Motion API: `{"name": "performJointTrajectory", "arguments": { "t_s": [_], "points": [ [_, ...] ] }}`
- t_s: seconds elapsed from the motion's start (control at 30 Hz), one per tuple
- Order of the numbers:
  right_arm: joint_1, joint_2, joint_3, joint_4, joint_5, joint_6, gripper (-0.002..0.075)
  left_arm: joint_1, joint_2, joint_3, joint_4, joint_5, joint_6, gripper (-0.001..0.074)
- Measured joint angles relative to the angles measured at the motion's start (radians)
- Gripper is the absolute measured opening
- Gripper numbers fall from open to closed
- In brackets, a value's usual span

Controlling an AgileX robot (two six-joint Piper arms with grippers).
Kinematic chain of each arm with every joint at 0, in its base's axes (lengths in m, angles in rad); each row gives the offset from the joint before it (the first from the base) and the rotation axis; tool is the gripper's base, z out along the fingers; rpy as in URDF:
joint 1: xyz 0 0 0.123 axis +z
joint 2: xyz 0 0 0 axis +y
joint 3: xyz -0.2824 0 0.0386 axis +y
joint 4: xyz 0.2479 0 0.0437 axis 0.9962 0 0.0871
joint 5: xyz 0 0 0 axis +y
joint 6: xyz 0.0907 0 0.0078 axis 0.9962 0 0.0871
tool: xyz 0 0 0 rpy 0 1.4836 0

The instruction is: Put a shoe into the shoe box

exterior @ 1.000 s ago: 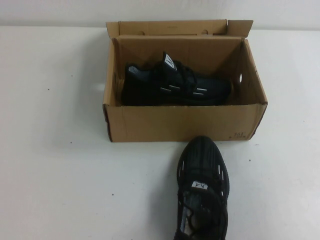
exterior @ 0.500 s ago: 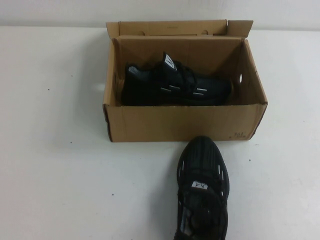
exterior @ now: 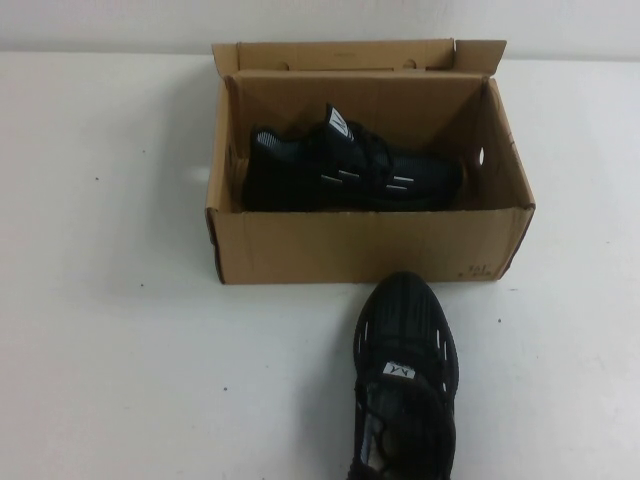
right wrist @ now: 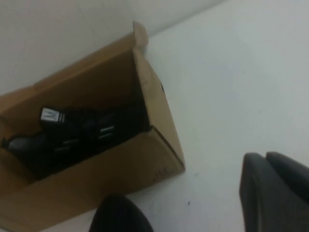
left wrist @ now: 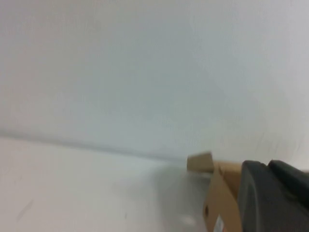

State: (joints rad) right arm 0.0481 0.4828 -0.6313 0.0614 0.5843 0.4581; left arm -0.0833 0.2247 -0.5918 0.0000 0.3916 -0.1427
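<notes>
Nothing has moved since the earlier frames: both sneakers and the box sit exactly where they were.

Two look-alike black knit sneakers are present. One shoe (exterior: 350, 165) lies inside the open shoe box (exterior: 365, 245), its long axis running along the box's length, toe toward the box's right end and heel toward its left end, white tongue tag raised. A second sneaker (exterior: 405, 375) rests on the white table (exterior: 120, 300) just in front of the box's front wall, toward the right corner. Its long axis runs front to back, with its toe pointing at the box and not quite touching it.

One brown cardboard box is present, with its flap lid standing open at the back.

From the high camera neither arm is visible. On the left wrist camera, the left gripper (left wrist: 275, 195) appears as a dark shape beside one end of the box. On the right wrist camera, the right gripper (right wrist: 275, 191) hangs above the table in front of the box's right corner, looking down on the boxed shoe. Both grippers' fingers are pressed together.
</notes>
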Motion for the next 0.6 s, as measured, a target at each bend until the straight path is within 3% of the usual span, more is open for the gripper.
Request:
{"name": "performJointTrajectory", "arguments": {
  "t_s": [0.17,0.43,0.6],
  "points": [
    [0.0,0.063,0.0,0.177,0.055,-0.069,-0.0018,0.0,0.0,0.029,0.0,0.174,0.0,-0.0004],
    [0.0,0.266,0.0,0.704,0.234,-0.664,-0.0018,0.0,0.0,0.029,-0.006,0.226,0.0,-0.0004],
    [0.0,0.406,0.0,0.892,0.264,-0.881,-0.0018,0.0,0.0,0.029,-0.074,0.269,-0.002,-0.0004]
  ]
}}
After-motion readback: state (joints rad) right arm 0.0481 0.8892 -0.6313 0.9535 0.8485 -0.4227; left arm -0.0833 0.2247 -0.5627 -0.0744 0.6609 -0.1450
